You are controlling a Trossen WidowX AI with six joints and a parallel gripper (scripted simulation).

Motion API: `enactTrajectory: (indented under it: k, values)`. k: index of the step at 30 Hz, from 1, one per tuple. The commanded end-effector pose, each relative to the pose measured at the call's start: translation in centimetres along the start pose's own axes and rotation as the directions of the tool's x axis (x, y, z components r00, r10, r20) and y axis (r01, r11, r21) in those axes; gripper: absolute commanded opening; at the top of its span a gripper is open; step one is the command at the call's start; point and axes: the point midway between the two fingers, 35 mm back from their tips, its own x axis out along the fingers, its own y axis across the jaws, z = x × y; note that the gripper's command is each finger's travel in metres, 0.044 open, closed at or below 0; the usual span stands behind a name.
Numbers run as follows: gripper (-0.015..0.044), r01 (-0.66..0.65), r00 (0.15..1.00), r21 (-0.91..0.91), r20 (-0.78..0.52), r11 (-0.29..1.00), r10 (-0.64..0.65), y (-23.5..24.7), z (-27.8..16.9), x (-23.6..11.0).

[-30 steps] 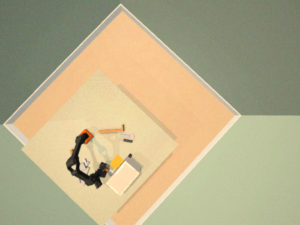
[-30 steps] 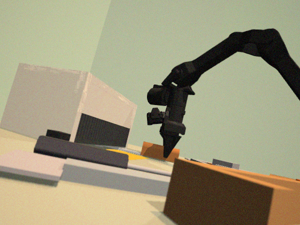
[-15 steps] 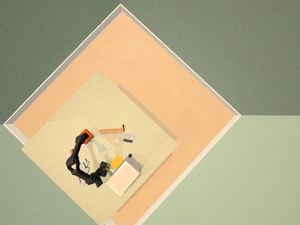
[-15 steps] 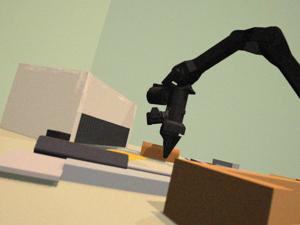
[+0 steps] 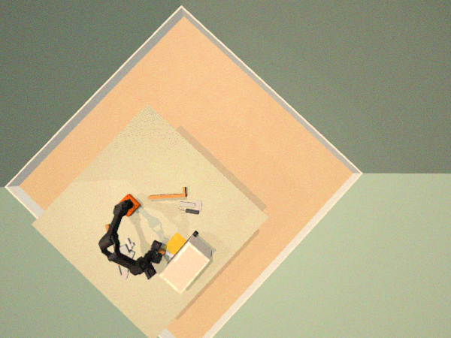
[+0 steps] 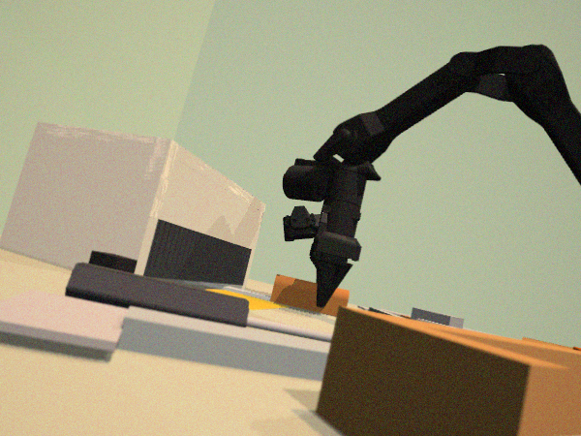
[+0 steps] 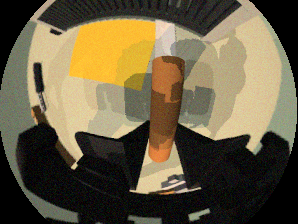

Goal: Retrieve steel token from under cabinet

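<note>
Gripper (image 6: 329, 296) pinches an orange rod (image 7: 164, 106), pointing it at the cabinet (image 6: 92, 194) vent beyond the yellow marked area (image 7: 113, 52); token unseen, probably underneath; next, slide the rod beneath and rake it out

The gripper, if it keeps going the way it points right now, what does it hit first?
Probably the table beside the yellow marked area. The gripper, shut on an orange rod, points steeply down; the rod's tip would likely touch first.
</note>
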Motion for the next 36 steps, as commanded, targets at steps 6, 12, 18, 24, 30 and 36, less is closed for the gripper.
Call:
enactTrajectory:
  k: [6, 12, 18, 24, 30, 36]
  values:
    - [0.0, -0.008, 1.0, -0.011, -0.007, 1.0, 0.008, 1.3, -0.1, 0.1]
    - [0.0, -0.008, 1.0, -0.011, -0.007, 1.0, 0.008, 1.9, -0.1, 0.1]
    - [0.0, -0.009, 1.0, -0.011, -0.007, 1.0, 0.009, 2.5, -0.1, 0.1]
    - [0.0, -0.01, 1.0, -0.011, -0.007, 1.0, 0.01, 3.1, -0.1, 0.1]
    - [0.0, -0.01, 1.0, -0.011, -0.007, 1.0, 0.01, 3.7, -0.1, 0.1]
    - [0.0, -0.011, 1.0, -0.011, -0.007, 1.0, 0.011, 4.3, -0.1, 0.1]
